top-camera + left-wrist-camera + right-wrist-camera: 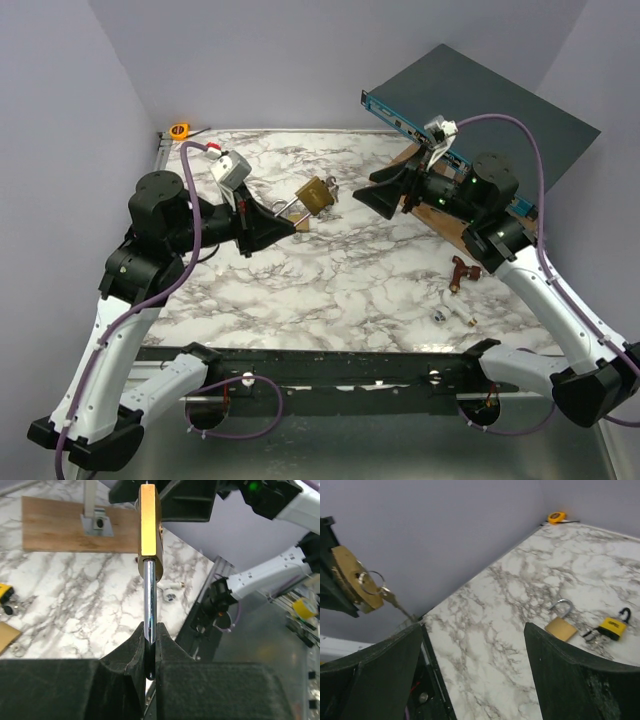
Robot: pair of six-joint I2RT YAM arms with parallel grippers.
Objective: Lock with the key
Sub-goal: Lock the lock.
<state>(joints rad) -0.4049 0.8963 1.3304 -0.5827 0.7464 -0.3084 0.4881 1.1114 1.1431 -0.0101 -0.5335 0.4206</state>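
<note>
- Brass padlock is hanging mid-air above the counter, left jaws clenching its shackle.
- Key is already sitting in the lock; right gripper jaws are spread, empty.
- Next: right jaws closing on key, turning it.

Three padlocks, several keys

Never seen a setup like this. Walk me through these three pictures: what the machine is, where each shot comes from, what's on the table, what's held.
Two robot arms are bolted at the near edge of a marble table. One picture looks down from above; the others come from cameras on each wrist. The left hand is shut on the steel shackle of a brass padlock, lifted off the table, with a key hanging in it. The right hand is open and empty, facing it. Two other padlocks lie on the table, and small metal parts.
</note>
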